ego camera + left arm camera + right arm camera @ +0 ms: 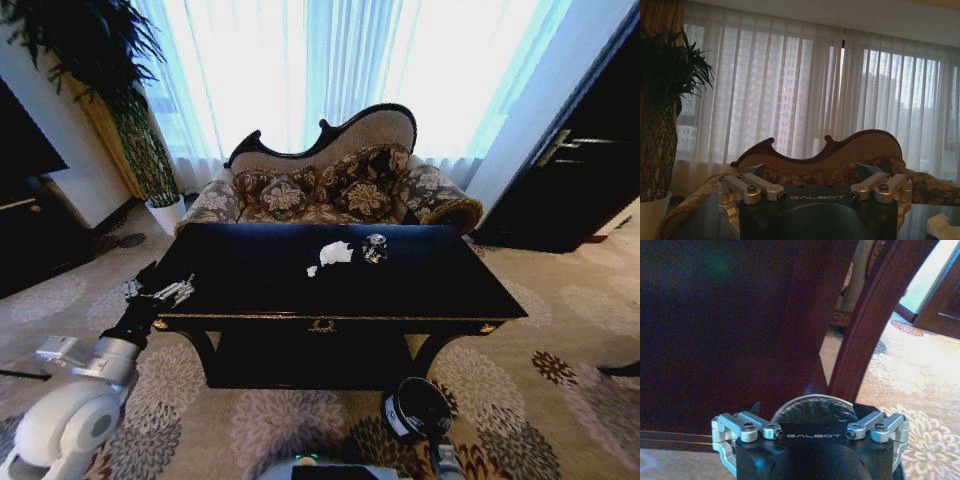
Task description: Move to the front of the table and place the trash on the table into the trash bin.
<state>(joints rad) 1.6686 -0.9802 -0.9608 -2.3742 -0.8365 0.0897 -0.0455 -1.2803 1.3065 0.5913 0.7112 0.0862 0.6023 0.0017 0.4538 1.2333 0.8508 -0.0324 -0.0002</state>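
Bright curtained window (pixel 300 70) and a floral upholstered sofa (pixel 330 185) are sitting behind the dark glossy wooden table with gold trim (pixel 250 275). White crumpled tissue wad (pixel 336 253) and silvery-dark crumpled wrapper (pixel 375 247) are lying near the table's far middle edge, well apart from both grippers. Left gripper (pixel 176 291) is hovering at the table's left front corner, jaws apart. Right gripper (pixel 810 412) is hanging low over the small black cylindrical bin with pale rim (pixel 417 408), fingers spread.

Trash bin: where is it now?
In the head view, the trash bin stands on the carpet below the table's front edge, right of centre.
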